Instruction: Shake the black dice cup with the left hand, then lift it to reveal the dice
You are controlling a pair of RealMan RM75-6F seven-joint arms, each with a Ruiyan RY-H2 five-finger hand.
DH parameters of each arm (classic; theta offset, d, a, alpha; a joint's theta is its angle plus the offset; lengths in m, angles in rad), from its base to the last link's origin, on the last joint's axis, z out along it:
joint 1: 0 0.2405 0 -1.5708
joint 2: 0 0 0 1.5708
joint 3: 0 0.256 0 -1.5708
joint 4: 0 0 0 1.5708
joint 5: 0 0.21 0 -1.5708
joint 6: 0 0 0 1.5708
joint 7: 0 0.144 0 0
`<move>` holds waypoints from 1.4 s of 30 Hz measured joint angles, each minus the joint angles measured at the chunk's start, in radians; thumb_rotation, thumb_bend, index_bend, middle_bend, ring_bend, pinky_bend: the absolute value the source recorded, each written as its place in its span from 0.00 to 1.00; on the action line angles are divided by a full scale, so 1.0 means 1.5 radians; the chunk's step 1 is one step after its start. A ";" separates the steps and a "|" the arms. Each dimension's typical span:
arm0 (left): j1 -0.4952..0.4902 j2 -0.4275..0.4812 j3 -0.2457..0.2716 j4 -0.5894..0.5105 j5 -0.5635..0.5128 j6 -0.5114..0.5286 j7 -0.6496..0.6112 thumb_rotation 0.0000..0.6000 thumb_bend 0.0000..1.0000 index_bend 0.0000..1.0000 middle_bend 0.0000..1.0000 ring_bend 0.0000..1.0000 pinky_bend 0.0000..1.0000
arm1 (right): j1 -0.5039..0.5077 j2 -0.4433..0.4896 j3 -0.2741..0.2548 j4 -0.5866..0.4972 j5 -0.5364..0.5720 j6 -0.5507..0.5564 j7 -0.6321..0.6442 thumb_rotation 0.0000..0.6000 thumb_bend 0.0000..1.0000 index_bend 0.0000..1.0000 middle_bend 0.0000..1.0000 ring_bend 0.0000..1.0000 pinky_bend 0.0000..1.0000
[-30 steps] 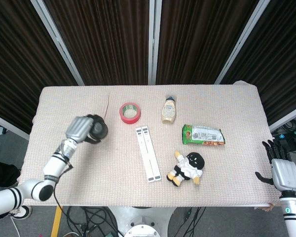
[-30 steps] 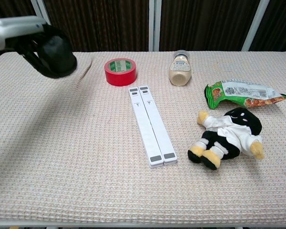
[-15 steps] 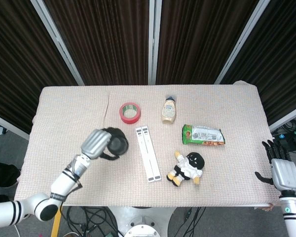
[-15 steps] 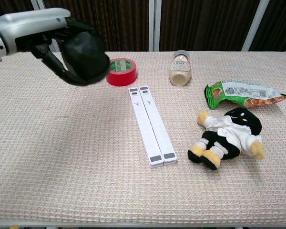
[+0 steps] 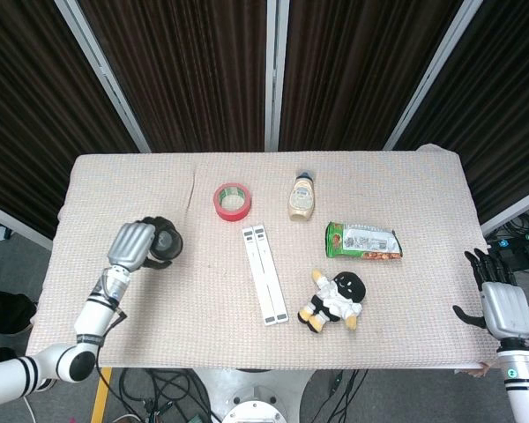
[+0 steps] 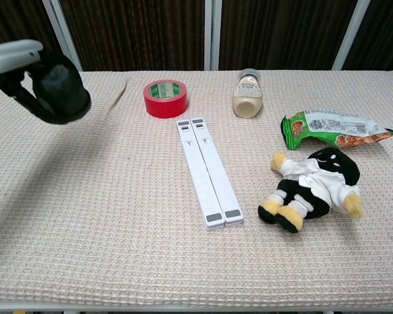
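Note:
My left hand (image 5: 132, 244) grips the black dice cup (image 5: 165, 244) and holds it above the left part of the table. In the chest view the black dice cup (image 6: 60, 91) hangs clear of the cloth at the upper left, with my left hand (image 6: 13, 59) wrapped around its far side. No dice show in either view. My right hand (image 5: 502, 302) hangs off the table's right front corner with its fingers apart and nothing in it.
On the beige cloth-covered table (image 5: 159, 308) lie a red tape roll (image 5: 232, 200), a sauce bottle (image 5: 302, 196), a green snack bag (image 5: 363, 241), two white bars side by side (image 5: 264, 274), and a black-and-white plush doll (image 5: 333, 300).
The left hand swung the cup right toward the white bars half a second ago, and has now swung it back left. The right hand stayed put.

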 measured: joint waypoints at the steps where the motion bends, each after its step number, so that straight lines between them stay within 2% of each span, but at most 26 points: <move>1: 0.004 -0.007 0.007 -0.001 -0.001 -0.006 -0.008 1.00 0.24 0.41 0.47 0.29 0.41 | 0.000 0.002 0.001 -0.003 -0.002 0.003 -0.001 1.00 0.10 0.00 0.00 0.00 0.00; 7: 0.022 -0.049 0.036 0.055 0.004 -0.034 -0.054 1.00 0.24 0.41 0.47 0.29 0.41 | -0.001 0.008 0.003 -0.015 -0.003 0.009 -0.009 1.00 0.10 0.00 0.00 0.00 0.00; 12: 0.026 -0.064 0.039 0.084 0.006 -0.049 -0.069 1.00 0.24 0.40 0.46 0.28 0.40 | 0.003 0.003 0.002 -0.014 0.001 -0.001 -0.014 1.00 0.10 0.00 0.00 0.00 0.00; 15: 0.026 -0.066 0.040 0.094 0.005 -0.063 -0.081 1.00 0.20 0.35 0.38 0.23 0.36 | 0.005 0.000 0.001 -0.014 0.001 -0.003 -0.017 1.00 0.10 0.00 0.00 0.00 0.00; 19: 0.026 -0.059 0.043 0.094 0.018 -0.080 -0.108 1.00 0.15 0.19 0.18 0.11 0.24 | 0.006 0.000 0.002 -0.014 -0.002 0.001 -0.017 1.00 0.10 0.00 0.00 0.00 0.00; 23: 0.029 -0.056 0.042 0.095 0.047 -0.073 -0.136 1.00 0.12 0.09 0.09 0.05 0.16 | 0.004 0.001 0.002 -0.016 -0.004 0.005 -0.017 1.00 0.10 0.00 0.00 0.00 0.00; 31: 0.034 -0.047 0.046 0.093 0.089 -0.062 -0.172 1.00 0.11 0.09 0.10 0.05 0.16 | 0.004 0.002 0.003 -0.017 0.000 0.007 -0.017 1.00 0.10 0.00 0.00 0.00 0.00; 35: 0.033 -0.041 0.046 0.090 0.080 -0.073 -0.167 1.00 0.11 0.09 0.17 0.07 0.19 | 0.004 0.000 0.003 -0.015 0.001 0.007 -0.017 1.00 0.10 0.00 0.00 0.00 0.00; 42: 0.033 -0.037 0.038 0.087 0.070 -0.070 -0.161 1.00 0.12 0.13 0.30 0.19 0.30 | 0.003 -0.001 0.004 -0.010 0.006 0.004 -0.014 1.00 0.10 0.00 0.00 0.00 0.00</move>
